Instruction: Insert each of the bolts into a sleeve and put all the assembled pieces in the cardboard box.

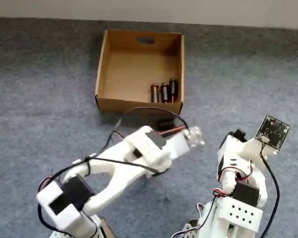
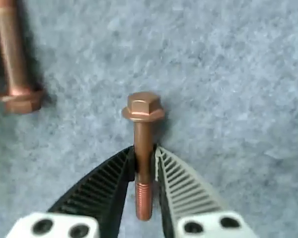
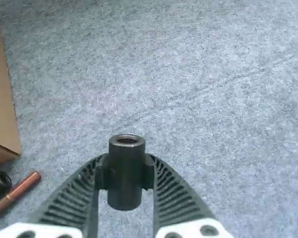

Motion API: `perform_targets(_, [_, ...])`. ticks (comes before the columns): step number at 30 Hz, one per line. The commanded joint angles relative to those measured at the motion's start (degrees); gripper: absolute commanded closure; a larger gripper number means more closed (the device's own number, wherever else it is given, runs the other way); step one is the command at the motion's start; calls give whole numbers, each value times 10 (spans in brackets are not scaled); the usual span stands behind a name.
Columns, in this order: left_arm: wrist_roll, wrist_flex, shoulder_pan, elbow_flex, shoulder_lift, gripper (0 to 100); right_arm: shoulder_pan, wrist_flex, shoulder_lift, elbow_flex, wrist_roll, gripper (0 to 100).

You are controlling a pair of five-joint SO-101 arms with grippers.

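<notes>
Overhead, box (image 1: 129,69) holds three assemblies (image 1: 164,91); close-up, left hand (image 2: 144,151) pinches bolt (image 2: 143,106), right hand (image 3: 125,168) clamps sleeve (image 3: 126,148).

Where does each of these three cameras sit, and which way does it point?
High view: fixed overhead, looking down on the cardboard box and carpet; the left arm and right arm show.
Left wrist view: on the left arm's wrist, aimed past its left gripper, shut on a bolt, at the carpet.
Right wrist view: on the right arm's wrist, aimed past its right gripper, shut on a sleeve.
Shared: high and right wrist views show the cardboard box and a loose bolt beside it.
</notes>
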Motion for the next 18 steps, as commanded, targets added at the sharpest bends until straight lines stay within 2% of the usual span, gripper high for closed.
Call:
perform_targets(1, [-7, 11, -58, 47, -99, 993, 2, -9, -7, -4, -4, 992])
perform_targets(5, [-61, -17, -137, 154, -223, 993, 2, -9, -7, -4, -4, 992])
perform_targets(10, [-42, -44, -237, 196, -290, 976, 2, -9, -7, -4, -4, 992])
perform_targets(15, [-43, -26, -257, 196, -252, 794, 2, -11, -9, 7, -5, 992])
perform_targets(18, [-43, -41, -257, 196, -225, 781, 2, -11, -9, 9, -5, 992])
